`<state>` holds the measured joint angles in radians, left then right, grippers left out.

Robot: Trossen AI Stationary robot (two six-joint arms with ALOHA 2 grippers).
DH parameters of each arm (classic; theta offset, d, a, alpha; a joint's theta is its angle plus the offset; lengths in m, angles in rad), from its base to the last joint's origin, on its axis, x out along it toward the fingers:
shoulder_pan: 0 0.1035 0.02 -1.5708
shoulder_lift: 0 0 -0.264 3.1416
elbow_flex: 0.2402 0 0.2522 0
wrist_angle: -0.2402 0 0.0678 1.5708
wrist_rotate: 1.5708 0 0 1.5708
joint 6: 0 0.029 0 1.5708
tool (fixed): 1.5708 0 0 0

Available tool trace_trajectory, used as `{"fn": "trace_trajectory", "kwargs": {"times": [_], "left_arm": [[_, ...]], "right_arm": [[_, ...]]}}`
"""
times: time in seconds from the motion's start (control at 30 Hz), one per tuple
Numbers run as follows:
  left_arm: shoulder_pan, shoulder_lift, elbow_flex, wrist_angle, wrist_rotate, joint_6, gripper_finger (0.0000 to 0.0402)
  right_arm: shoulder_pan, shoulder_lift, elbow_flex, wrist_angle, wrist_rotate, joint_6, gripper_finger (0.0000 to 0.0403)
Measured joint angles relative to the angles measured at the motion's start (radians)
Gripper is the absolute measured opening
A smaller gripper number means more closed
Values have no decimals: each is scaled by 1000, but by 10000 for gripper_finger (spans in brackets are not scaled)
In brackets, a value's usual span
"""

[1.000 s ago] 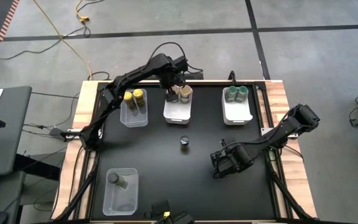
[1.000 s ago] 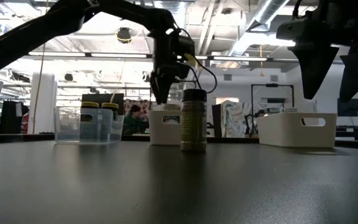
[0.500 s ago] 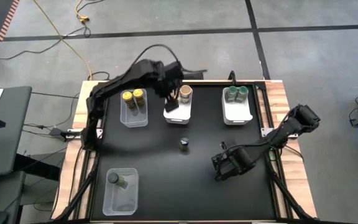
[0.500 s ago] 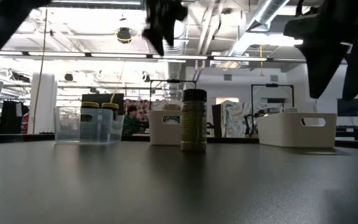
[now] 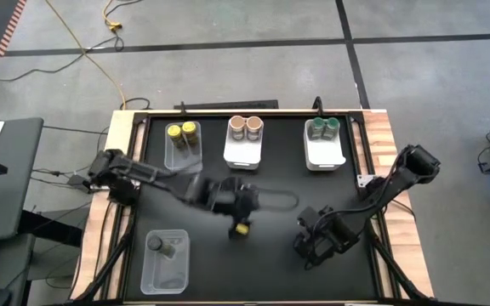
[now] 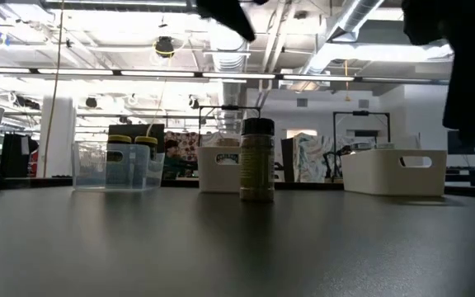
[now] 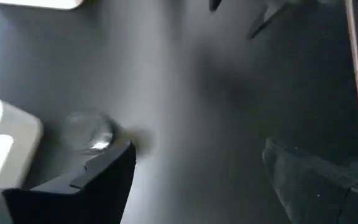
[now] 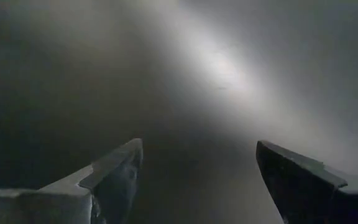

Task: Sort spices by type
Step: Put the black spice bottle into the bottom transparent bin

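- High view: the left arm reaches high across the middle of the worktop (image 5: 202, 263), covering the spot where the loose jar stands. The right gripper (image 5: 313, 242) is moving, just right of the middle.
- Low view: the dark-topped jar (image 6: 257, 159) stands upright, alone, mid-worktop.
- Left wrist view: the left gripper (image 7: 197, 152) has its jaws wide and empty, the jar just beside one finger. This looks like a swing past it, not the approach.
- Right wrist view: jaws wide, nothing held.
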<state>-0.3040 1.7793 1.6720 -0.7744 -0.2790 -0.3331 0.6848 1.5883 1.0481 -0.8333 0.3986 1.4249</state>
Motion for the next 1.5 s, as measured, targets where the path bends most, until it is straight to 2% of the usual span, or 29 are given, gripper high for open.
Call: {"fn": "trace_trajectory", "kwargs": {"times": [0.13, 0.23, 0.33, 0.43, 0.6, 0.73, 0.87, 1.0, 1.17, 1.33, 1.5], "left_arm": [[-75, -107, -269, 334, -65, -34, 338], [-92, -222, -482, 609, -67, -45, 338], [-93, -344, -689, 813, -67, -37, 338], [-86, -457, -856, 923, -69, -11, 338], [-74, -614, -1014, 891, -69, -8, 338], [-74, -700, -1085, 849, -82, -19, 338], [-74, -761, -1137, 852, -106, 106, 338], [-64, -840, -1209, 887, -53, 141, 338], [-41, -954, -1318, 926, 39, 150, 338], [-39, -1044, -1369, 912, 38, 230, 338], [-31, -1106, -1378, 860, 39, 243, 338]], "right_arm": [[8, 0, -55, 203, 11, -91, 342], [-2, 1, -64, 254, 53, -116, 342], [-19, 1, -64, 277, 84, -143, 342], [-39, 1, -64, 304, 85, -184, 342], [-101, 1, -64, 319, 85, -203, 342], [-181, 10, -64, 317, 84, -203, 342], [-254, 10, -64, 350, 99, -201, 342], [-281, 10, -64, 466, 177, -294, 342], [-315, 14, -55, 559, 202, -317, 340], [-351, 104, 76, 494, 205, -368, 326], [-387, 225, 286, 283, 188, -428, 317]]}}
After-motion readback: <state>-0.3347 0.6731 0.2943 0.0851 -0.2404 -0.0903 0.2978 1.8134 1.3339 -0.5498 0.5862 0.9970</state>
